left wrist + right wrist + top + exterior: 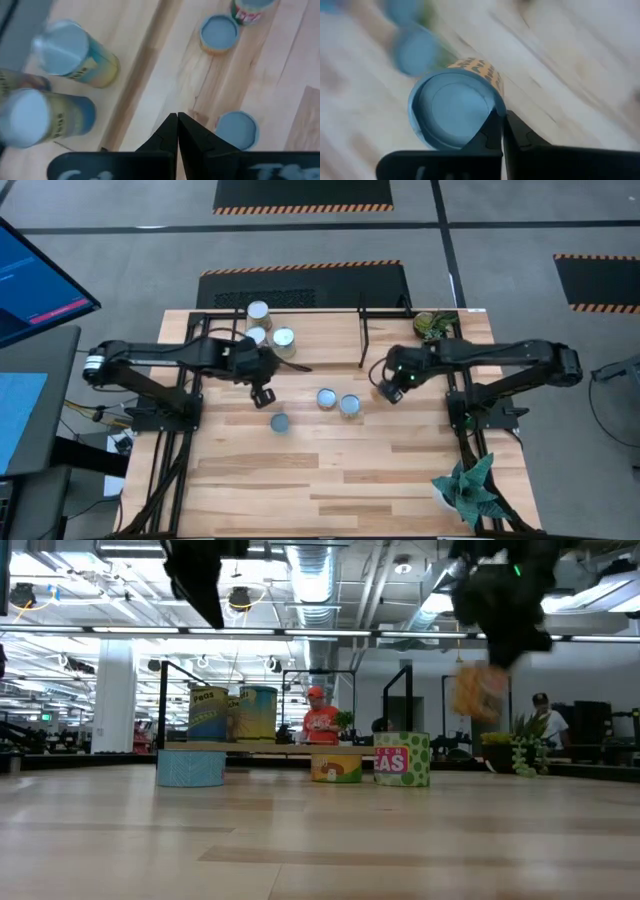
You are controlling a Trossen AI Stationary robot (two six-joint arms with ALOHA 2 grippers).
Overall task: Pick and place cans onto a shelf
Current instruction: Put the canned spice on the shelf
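Note:
Three cans [259,311] [256,335] [284,339] stand upright on the shelf [362,330] at the table's far side. Three low cans [280,422] [326,397] [349,404] rest on their bases mid-table. My right gripper [502,122] is shut on an orange-labelled can [452,107] with a pale blue top, above the table right of the low cans. My left gripper [177,125] is shut and empty, hovering just near of the shelf's cans [65,50]. My right gripper pinches the can's top rim [496,107] between its two fingers, at the rim's edge nearest the fingers. The fingers come from above, slanting down. The can [478,690] hangs below the gripper, lifted clear of the table.
A potted plant [437,325] stands at the far right corner, another [465,488] at the near right. Black arm frames run along both table sides. Bare board lies toward the near edge. People [320,722] show in the room beyond.

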